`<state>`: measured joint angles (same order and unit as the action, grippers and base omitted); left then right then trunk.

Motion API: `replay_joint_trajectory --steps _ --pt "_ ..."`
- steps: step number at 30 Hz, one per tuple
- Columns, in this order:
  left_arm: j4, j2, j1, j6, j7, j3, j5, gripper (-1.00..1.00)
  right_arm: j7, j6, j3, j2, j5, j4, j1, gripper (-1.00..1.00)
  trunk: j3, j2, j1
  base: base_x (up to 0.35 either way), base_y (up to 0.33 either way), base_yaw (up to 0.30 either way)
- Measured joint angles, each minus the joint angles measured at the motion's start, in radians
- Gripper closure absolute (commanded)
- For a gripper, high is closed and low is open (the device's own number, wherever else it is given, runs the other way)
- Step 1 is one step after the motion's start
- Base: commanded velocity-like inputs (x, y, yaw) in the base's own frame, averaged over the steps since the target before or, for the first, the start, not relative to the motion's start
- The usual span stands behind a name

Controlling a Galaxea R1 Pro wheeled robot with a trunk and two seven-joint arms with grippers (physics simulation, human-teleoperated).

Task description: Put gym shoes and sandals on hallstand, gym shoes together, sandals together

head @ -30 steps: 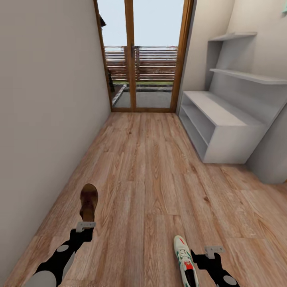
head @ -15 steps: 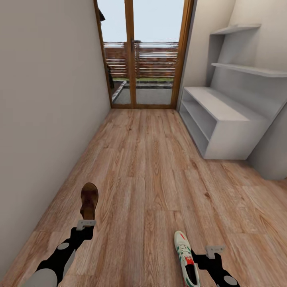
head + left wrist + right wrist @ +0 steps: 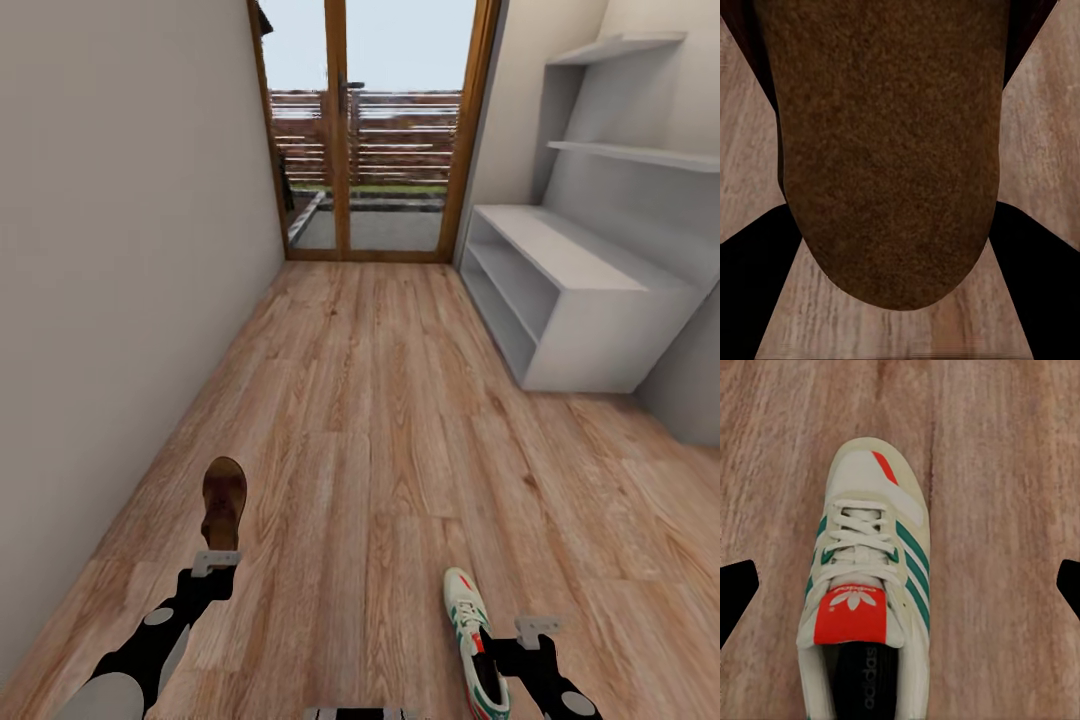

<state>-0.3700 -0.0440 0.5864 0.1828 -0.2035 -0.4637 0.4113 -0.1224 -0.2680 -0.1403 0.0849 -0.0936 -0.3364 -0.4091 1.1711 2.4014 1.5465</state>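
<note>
My left gripper [image 3: 216, 562] is shut on one brown sandal [image 3: 224, 505], which sticks out ahead of it above the corridor floor [image 3: 380, 400]. In the left wrist view the sandal [image 3: 892, 150] sits between the dark fingers [image 3: 750, 277]. One white gym shoe [image 3: 476, 640] with green stripes and a red tongue lies on the floor at the lower right. My right gripper [image 3: 540, 630] is just to its right, open. In the right wrist view the gym shoe [image 3: 866, 585] lies between the fingers [image 3: 735, 592], which stand wide apart and clear of it. The white hallstand [image 3: 560, 255] stands against the right wall, far ahead.
A plain wall [image 3: 120, 250] runs close along the left. A wood-framed glass door [image 3: 380, 130] closes the corridor's far end. White wall shelves [image 3: 640, 155] hang above the hallstand. Open plank floor lies between me and the hallstand.
The whole view has shifted, so the hallstand and door sit higher and further right. The gym shoe has drifted up the picture with the floor. The sandal stays in the left gripper.
</note>
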Motion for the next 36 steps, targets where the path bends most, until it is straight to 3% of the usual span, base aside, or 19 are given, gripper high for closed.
replay_joint_trajectory --steps 14,15,22,32,36 --pt "-0.004 0.0 0.002 -0.001 0.001 0.0 0.0 1.0 0.001 -0.001 0.0 0.0 0.0 0.023 0.0 -1.0 0.056 0.098 0.054 0.0 0.0 0.111" --pt "-0.006 0.001 0.01 -0.002 0.002 0.0 -0.002 1.0 0.001 -0.004 0.0 0.0 -0.001 0.06 0.0 -1.0 0.06 0.098 0.054 0.0 0.0 0.006" --pt "-0.006 0.012 0.036 -0.025 0.001 0.0 -0.001 1.0 0.002 -0.006 -0.001 0.004 0.0 0.077 0.0 -1.0 0.087 0.1 0.057 0.0 0.0 0.002" --pt "-0.006 0.017 0.047 -0.062 -0.001 0.001 -0.002 1.0 0.003 -0.008 -0.001 0.007 0.001 0.078 0.0 -1.0 0.087 0.1 0.057 0.0 0.0 0.0" --pt "-0.006 0.017 0.046 -0.063 -0.001 0.001 -0.001 1.0 0.003 -0.008 -0.001 0.007 0.001 0.078 0.0 -1.0 0.103 0.101 0.059 0.0 0.0 0.0"
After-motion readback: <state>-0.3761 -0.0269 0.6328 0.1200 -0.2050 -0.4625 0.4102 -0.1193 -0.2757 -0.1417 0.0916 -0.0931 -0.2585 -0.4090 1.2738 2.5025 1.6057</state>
